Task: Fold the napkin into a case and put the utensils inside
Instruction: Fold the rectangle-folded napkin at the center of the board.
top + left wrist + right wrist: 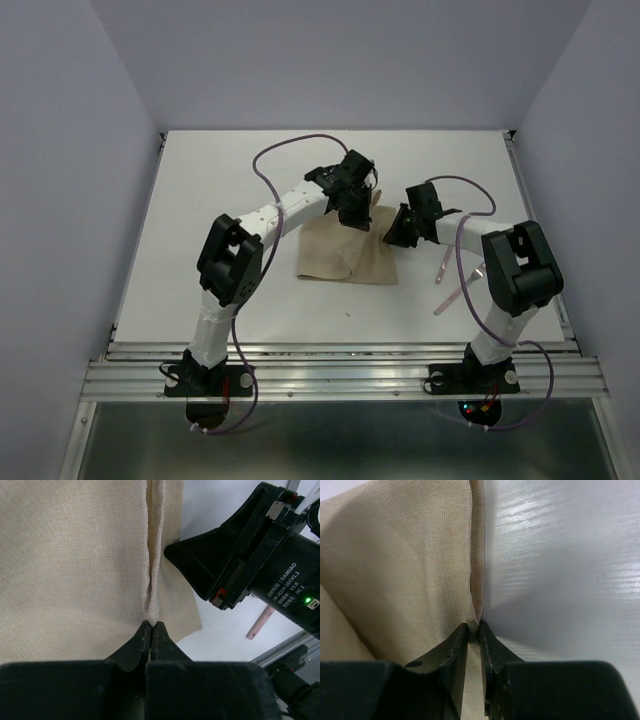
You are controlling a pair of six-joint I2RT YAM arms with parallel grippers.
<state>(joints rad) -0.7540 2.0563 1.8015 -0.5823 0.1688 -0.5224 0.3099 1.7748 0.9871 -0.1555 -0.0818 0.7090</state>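
The beige napkin (340, 255) lies partly folded in the middle of the white table (220, 200). My left gripper (357, 218) is at its far right edge; in the left wrist view that gripper (151, 626) is shut on a raised hem of the napkin (75, 570). My right gripper (392, 238) is at the cloth's right side, and in the right wrist view it (474, 628) has the napkin's (410, 565) edge between its still slightly open fingers. The utensils (442, 270) lie on the table to the right of the cloth, beside the right arm. One pink handle end (260, 623) shows in the left wrist view.
The right arm's black wrist (250, 565) sits close beside the left gripper, just right of the cloth. Purple cables loop over both arms. A metal rail (340, 365) runs along the table's near edge, and pale walls enclose the sides and back.
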